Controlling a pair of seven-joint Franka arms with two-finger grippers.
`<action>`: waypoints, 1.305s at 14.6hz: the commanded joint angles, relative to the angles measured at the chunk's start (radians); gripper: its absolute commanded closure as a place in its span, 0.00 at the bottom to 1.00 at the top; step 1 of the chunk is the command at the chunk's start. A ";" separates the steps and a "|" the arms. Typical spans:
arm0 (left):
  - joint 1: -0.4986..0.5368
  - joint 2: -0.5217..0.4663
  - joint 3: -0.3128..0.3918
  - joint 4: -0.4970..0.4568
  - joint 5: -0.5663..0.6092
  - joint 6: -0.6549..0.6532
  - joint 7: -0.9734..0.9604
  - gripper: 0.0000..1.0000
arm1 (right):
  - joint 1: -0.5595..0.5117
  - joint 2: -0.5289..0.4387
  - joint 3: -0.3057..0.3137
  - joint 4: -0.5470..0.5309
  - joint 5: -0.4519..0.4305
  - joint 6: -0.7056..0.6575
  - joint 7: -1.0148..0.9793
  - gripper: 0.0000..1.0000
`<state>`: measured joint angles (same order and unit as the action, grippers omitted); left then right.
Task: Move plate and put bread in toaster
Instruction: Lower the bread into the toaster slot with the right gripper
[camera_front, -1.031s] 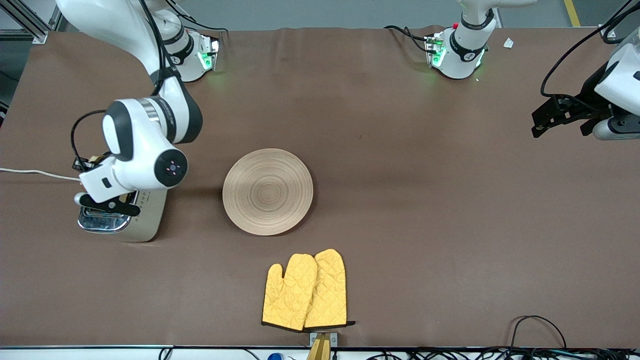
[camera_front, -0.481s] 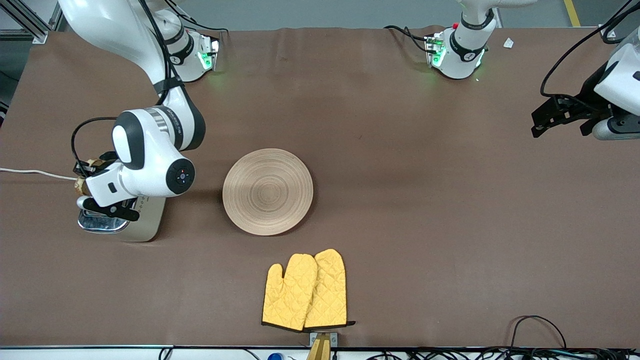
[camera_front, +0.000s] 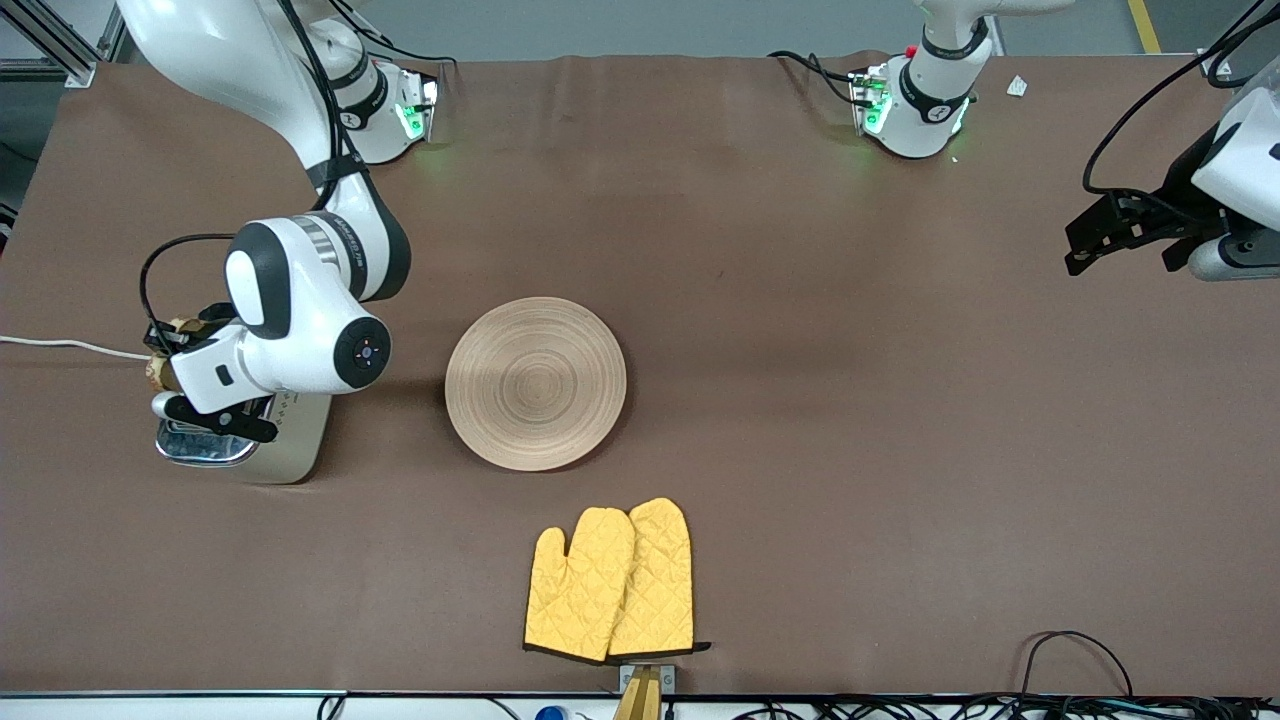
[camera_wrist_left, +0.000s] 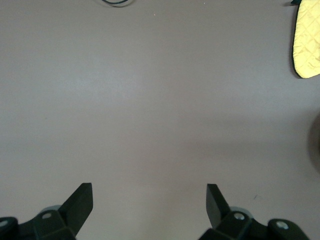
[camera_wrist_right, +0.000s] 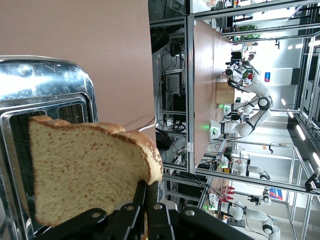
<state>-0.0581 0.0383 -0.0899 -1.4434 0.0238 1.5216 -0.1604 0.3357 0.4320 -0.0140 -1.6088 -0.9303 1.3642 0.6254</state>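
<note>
The right gripper hangs over the boxy cream-beige toaster with the shiny chrome top, its fingers clamped on one edge of a roughly square slice of brown speckled bread with a darker crust. In the right wrist view the slice stands out from the fingertips with its flat face to the camera, and the toaster's chrome top and dark slots lie directly past it; the bread is above the slots, not inside them. In the front view only a small brown bit of the slice shows at the edge of the right arm's wrist, over the toaster's end that points toward the robots' bases. The toaster stands at the right arm's end of the brown table, with a white cord trailing away from it toward the table's edge.

The round, shallow, light tan wooden plate with concentric ring grooves sits on the table beside the toaster, toward the left arm's end from it and apart from it. A pair of quilted yellow oven mitts lies nearer to the front camera than the plate.

The left arm waits at its own end of the table, well away from the toaster. Its left gripper is spread wide over bare tabletop, with nothing between the fingers.
</note>
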 joint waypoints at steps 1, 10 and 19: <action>0.001 -0.014 0.001 -0.002 0.007 -0.020 -0.010 0.00 | 0.002 0.010 0.011 -0.003 -0.030 -0.013 0.024 1.00; 0.003 -0.106 -0.001 -0.146 0.007 0.077 -0.061 0.00 | 0.017 0.073 0.011 -0.022 -0.033 0.030 0.094 1.00; 0.004 -0.098 0.009 -0.132 0.005 0.066 -0.027 0.00 | 0.019 0.097 0.011 -0.016 -0.032 0.047 0.102 0.09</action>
<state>-0.0524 -0.0410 -0.0855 -1.5568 0.0238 1.5836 -0.2001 0.3564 0.5340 -0.0102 -1.6185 -0.9394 1.4078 0.7024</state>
